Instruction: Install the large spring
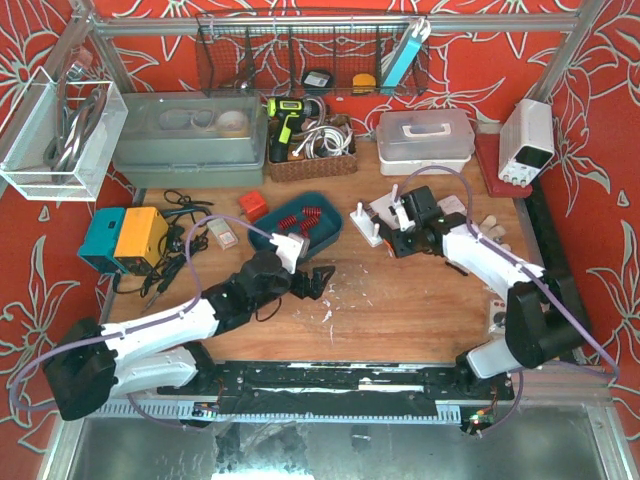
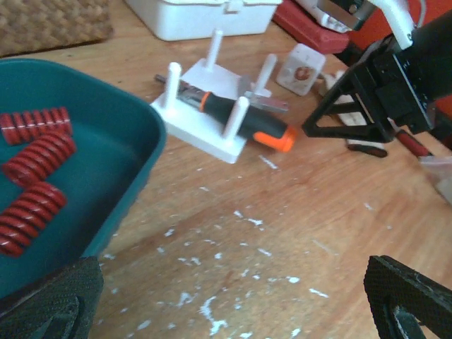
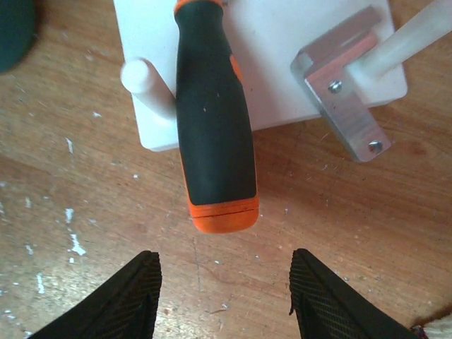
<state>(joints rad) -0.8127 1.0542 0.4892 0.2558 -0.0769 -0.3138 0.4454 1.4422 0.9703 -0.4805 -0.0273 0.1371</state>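
Springs [image 2: 39, 157], red and coiled, are lying in the teal tray [image 2: 152, 138] on the left of the table, with neither arm touching them. The left gripper [image 1: 312, 283] is hovering just in front of that tray, jaws standing wide apart and holding nothing. The right gripper [image 3: 222, 296] is hanging just short of the orange handle end of the screwdriver [image 3: 212, 134], which is lying across the white peg fixture [image 3: 282, 49]; its jaws are standing apart, nothing between them.

The station is enclosed by a red wall covering with white floral pattern [image 1: 600, 120]. A scuffed wooden tabletop flecked with white [image 1: 400, 310] sits beneath a silver metal frame rail [image 1: 480, 22], which carries a black wire basket [image 1: 225, 60]. Lighting is even.
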